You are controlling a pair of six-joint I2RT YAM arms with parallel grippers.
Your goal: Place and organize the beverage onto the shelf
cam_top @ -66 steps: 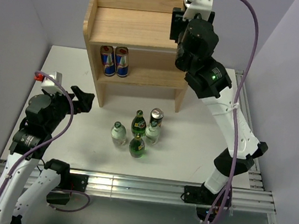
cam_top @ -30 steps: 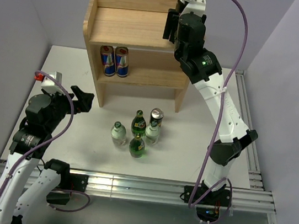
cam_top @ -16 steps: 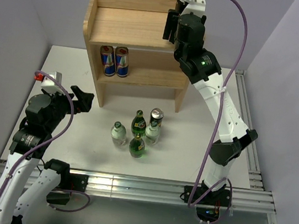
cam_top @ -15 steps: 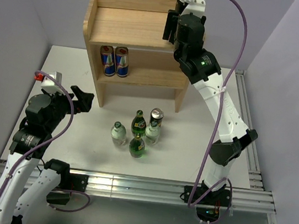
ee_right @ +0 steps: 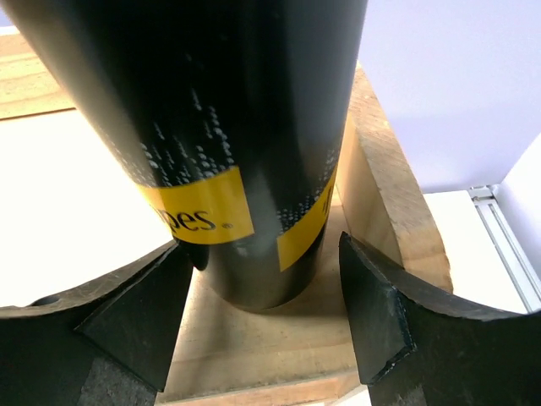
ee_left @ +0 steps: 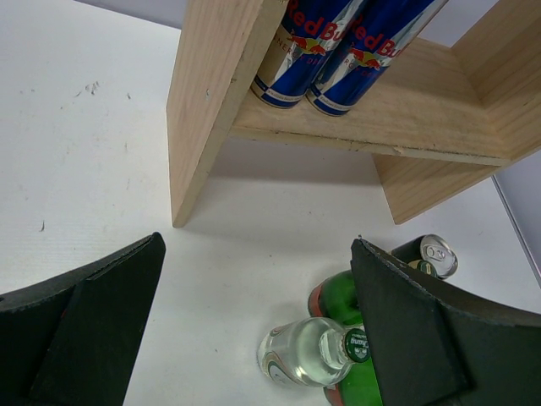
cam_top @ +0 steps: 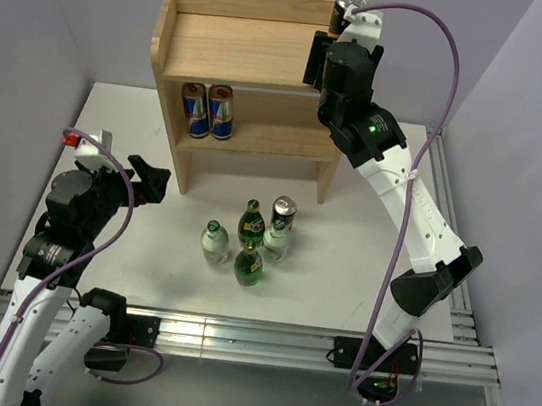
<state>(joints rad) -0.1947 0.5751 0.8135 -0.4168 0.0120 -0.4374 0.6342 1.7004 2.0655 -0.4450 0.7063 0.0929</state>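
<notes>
The right pincer (ee_right: 262, 245) has its fingers set one to each side of a black can (ee_right: 245, 127) with a yellow label, spread about to the can's width; whether they press it or stand just clear I cannot tell. The can stands upright at the right rear corner of the shelf (cam_top: 232, 48) top board, inside the raised rim. This looks like the setting-down step. Next, open fully and draw back without tipping it. Two blue cans (cam_top: 208, 110) sit at the lower tier's left end. The left pincer (ee_left: 255, 254) hangs wide open and empty over the table (cam_top: 367, 237), where the bottles (cam_top: 250, 243) wait near its front edge.
</notes>
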